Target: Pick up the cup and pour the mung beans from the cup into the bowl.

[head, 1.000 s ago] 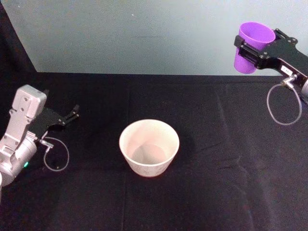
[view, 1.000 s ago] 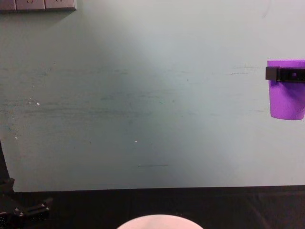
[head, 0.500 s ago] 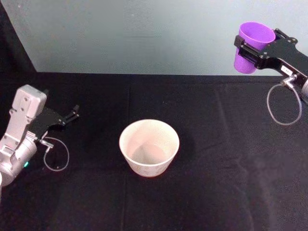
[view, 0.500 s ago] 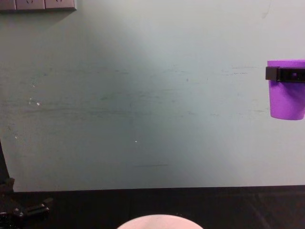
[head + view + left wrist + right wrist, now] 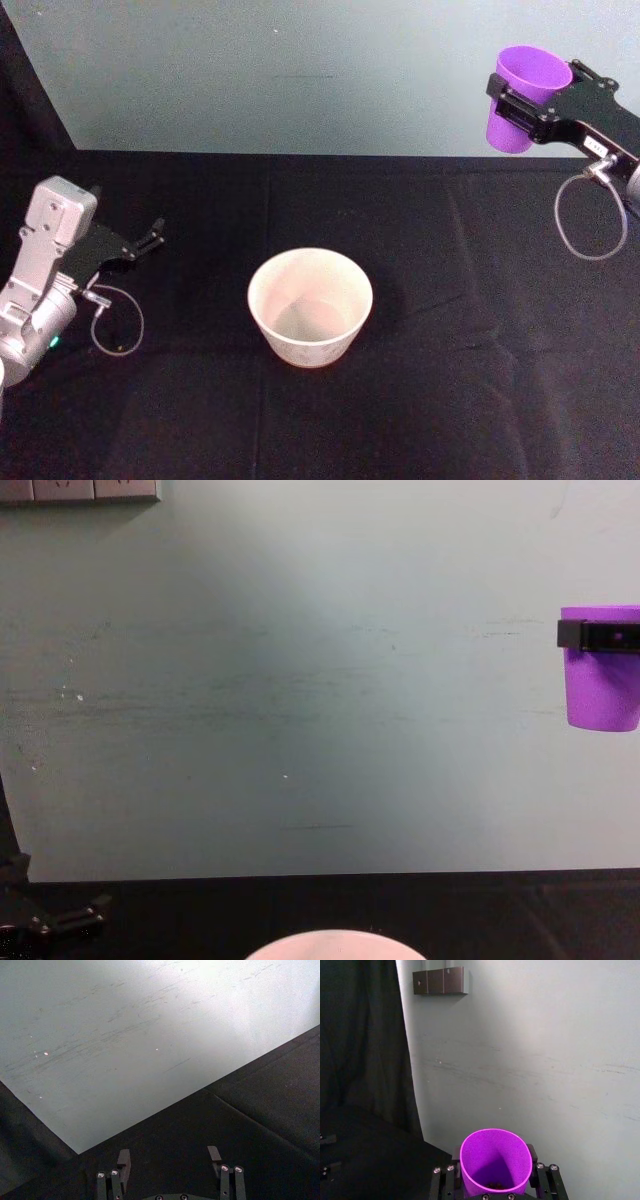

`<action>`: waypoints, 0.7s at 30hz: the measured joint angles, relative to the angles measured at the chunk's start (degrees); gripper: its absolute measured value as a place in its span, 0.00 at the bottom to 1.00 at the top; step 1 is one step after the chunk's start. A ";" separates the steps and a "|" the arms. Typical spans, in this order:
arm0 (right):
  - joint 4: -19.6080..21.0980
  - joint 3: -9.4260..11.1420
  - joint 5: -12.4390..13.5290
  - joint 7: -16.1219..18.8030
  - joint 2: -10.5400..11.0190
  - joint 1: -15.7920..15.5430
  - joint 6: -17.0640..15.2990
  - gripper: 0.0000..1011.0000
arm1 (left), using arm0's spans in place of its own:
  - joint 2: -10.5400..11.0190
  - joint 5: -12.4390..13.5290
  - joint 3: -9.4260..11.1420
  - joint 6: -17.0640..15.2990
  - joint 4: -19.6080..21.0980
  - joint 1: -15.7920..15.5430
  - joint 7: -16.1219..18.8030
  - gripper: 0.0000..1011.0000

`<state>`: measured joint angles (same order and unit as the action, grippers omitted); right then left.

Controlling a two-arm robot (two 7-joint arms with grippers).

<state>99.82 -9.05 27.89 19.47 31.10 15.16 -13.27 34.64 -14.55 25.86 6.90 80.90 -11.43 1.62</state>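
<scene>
High at two o'clock from the bowl point(image 5: 262, 290), the right gripper point(image 5: 512, 106) pinches the cup point(image 5: 531, 70) in its jaws; left gripper point(image 5: 150, 237), at nine o'clock, jaws spread.

Wide round pinkish-white smooth bowl point(image 5: 298, 348): upright, mouth up, resting on the black cloth point(image 5: 450, 400) at mid-table.

Small bright purple tapered plastic cup point(image 5: 528, 72), no handle: upright, mouth up, held in the air by the right gripper point(image 5: 520, 110), whose fingers are clamped across its upper wall. It sits at about 2 o'clock from the bowl, well apart and higher.

Tiny dark mung beans point(image 5: 495, 1186): a few grains lying at the cup's bottom.
</scene>
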 joint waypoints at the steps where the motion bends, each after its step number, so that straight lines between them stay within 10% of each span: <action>1: 0.00 0.00 0.00 0.00 0.00 0.00 0.00 0.73 | 0.00 0.00 0.00 0.00 0.00 0.00 0.00 0.99; 21: 0.00 0.00 0.00 0.00 0.00 0.00 0.00 0.73 | 0.00 0.00 0.00 0.00 0.00 0.00 0.00 0.99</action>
<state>99.82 -9.05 27.89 19.47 31.11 15.16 -13.27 34.65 -14.55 25.86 6.90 80.90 -11.43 1.62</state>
